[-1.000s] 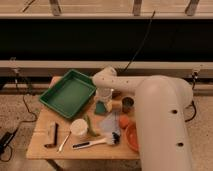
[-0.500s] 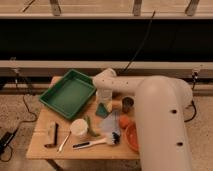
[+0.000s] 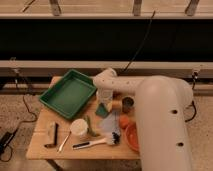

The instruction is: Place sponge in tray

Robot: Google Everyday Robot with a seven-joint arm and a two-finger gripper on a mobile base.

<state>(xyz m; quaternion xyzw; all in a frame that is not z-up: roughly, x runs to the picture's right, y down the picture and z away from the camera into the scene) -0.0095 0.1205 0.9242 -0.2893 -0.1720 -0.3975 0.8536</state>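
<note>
The green tray (image 3: 67, 95) lies on the left part of the wooden table, and nothing shows inside it. The teal-green sponge (image 3: 102, 111) sits just right of the tray's near right corner. My gripper (image 3: 104, 102) hangs from the white arm directly over the sponge, at or just above its top edge. I cannot see whether it touches the sponge.
A pale cloth (image 3: 111, 123), a green pea pod (image 3: 90, 126), a white cup (image 3: 78, 127), a brush (image 3: 95, 142) and a spoon (image 3: 64, 141) lie in front. A dark can (image 3: 128, 103) and an orange bowl (image 3: 131, 136) are right. A dark tool (image 3: 51, 135) lies front left.
The gripper has stayed over the sponge with only a slight shift. The tray and the other items have not moved.
</note>
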